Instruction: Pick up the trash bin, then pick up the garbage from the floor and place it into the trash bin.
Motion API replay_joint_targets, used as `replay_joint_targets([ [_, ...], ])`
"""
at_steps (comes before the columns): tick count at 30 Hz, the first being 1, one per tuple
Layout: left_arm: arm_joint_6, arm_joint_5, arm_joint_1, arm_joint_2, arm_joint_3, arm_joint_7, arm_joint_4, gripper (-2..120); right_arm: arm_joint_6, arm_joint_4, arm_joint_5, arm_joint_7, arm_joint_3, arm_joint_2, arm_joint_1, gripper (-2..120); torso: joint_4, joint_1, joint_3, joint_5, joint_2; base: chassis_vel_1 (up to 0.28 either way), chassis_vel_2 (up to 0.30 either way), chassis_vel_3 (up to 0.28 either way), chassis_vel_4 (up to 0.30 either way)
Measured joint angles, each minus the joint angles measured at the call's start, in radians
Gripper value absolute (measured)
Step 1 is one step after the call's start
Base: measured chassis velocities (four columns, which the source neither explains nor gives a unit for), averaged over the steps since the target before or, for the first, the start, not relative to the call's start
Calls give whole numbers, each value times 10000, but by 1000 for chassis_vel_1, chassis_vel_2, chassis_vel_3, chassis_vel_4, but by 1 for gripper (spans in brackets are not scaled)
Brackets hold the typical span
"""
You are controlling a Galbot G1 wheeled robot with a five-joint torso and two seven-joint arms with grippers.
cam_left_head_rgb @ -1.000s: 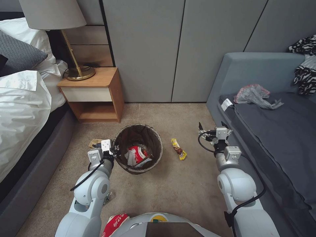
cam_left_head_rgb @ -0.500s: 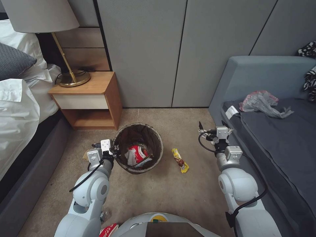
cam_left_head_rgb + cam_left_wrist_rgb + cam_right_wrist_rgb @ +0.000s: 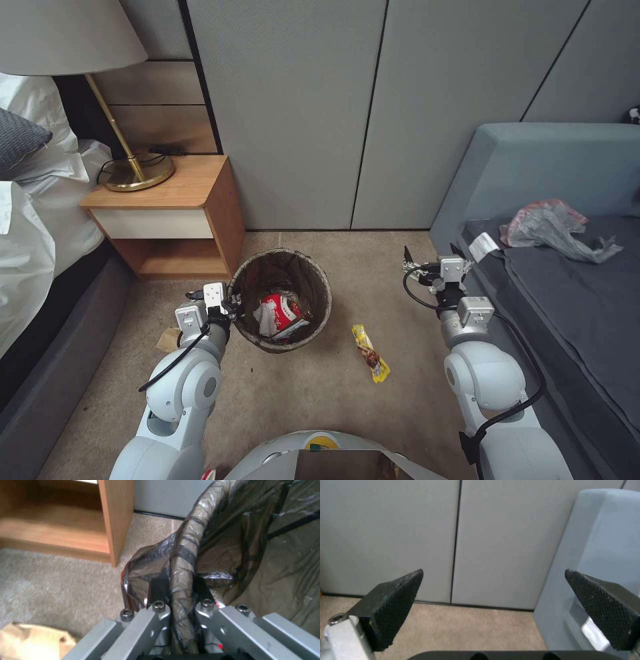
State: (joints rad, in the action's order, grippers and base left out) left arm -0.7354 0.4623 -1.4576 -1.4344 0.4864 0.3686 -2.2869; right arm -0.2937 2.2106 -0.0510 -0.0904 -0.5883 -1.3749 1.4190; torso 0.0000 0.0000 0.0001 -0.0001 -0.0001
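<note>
A bedroom floor mid-cleanup: the carpet (image 3: 320, 393) lay between a grey sofa (image 3: 567, 280) on the robot's right and a bed (image 3: 33, 253) on its left, with a wooden nightstand (image 3: 167, 213) and a brass lamp (image 3: 127, 170) against the panelled wall (image 3: 300, 113).

The trash bin (image 3: 281, 298), lined with a dark brown bag folded over its rim, sat close in front of the robot, just ahead of the nightstand's corner, with a crushed red-and-white cup (image 3: 280, 315) already lying inside. The left gripper (image 3: 230, 308) was clamped on the bin's left rim, one finger inside and one outside, a hold that apparently let the robot carry the bin with it between pieces of litter.

The right gripper (image 3: 433, 257) hung empty above the carpet beside the sofa's front edge, its jaws spread wide, presumably kept free for the next pick. A yellow snack wrapper (image 3: 371, 353) lay on the carpet between the bin and the right arm, well below that gripper, and a scrap of brown paper (image 3: 168, 340) rested beside the left arm.

The left wrist view showed what the head view could not: the crinkled bag (image 3: 181, 580) pinched tight between the two fingers (image 3: 158, 590), with the nightstand's side panel close behind. The right wrist view confirmed the wide gap between its textured pads (image 3: 396, 597), with wall and sofa ahead and nothing held. Whether the bin was lifted clear of the carpet could not be told.
</note>
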Motion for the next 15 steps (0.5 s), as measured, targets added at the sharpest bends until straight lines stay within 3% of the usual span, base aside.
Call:
replay_joint_targets([
  [5,0,-3,-2,-11,11,3,-9,2,64,-13,24,-10,29,8,-5,100,2,1,1,2,0,-120,148,115,-135],
  [12,0,-9,2,-26,13,3,-9,2,-151,-10,95,-111,47,132,25,100,-1,0,-2,0,0,-9,3,8,-10],
  [15,0,-9,3,-12,45,3,-5,2,-1334,250,-269,-336,60,411,161,100,0,0,-2,1,0,0,0,0,0],
])
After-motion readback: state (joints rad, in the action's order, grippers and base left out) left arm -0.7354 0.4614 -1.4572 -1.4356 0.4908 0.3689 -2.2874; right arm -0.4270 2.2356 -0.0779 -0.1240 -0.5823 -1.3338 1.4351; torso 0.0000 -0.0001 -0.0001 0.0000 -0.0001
